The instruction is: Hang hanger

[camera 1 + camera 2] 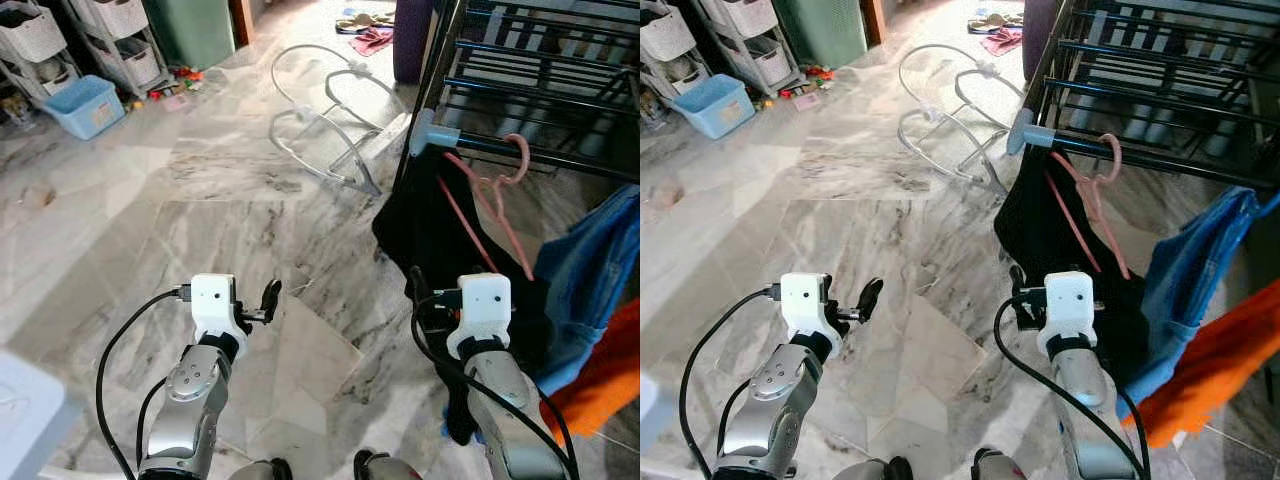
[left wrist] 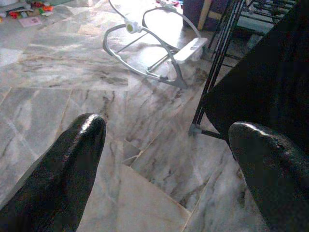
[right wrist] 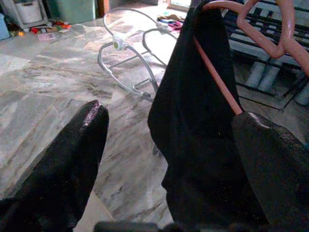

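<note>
A pink hanger [image 1: 497, 200] hangs by its hook from a rail of the black drying rack [image 1: 560, 160], at the right. A black garment [image 1: 425, 235] is draped on it and reaches almost to the floor. My right gripper [image 3: 169, 159] is held low just in front of that garment, open, with nothing between its fingers [image 3: 67, 159]. In the right wrist view the pink hanger [image 3: 219, 79] and the black cloth lie straight ahead. My left gripper [image 2: 164, 159] is open too, held over the marble floor to the left of the rack, with one finger [image 1: 269, 294] showing.
A bent metal tube frame [image 1: 320, 130] lies on the floor ahead. A blue basin [image 1: 85, 105] and storage drawers [image 1: 115, 35] stand at the far left. Blue cloth [image 1: 590, 265] and orange cloth [image 1: 605, 385] hang on the rack at the right.
</note>
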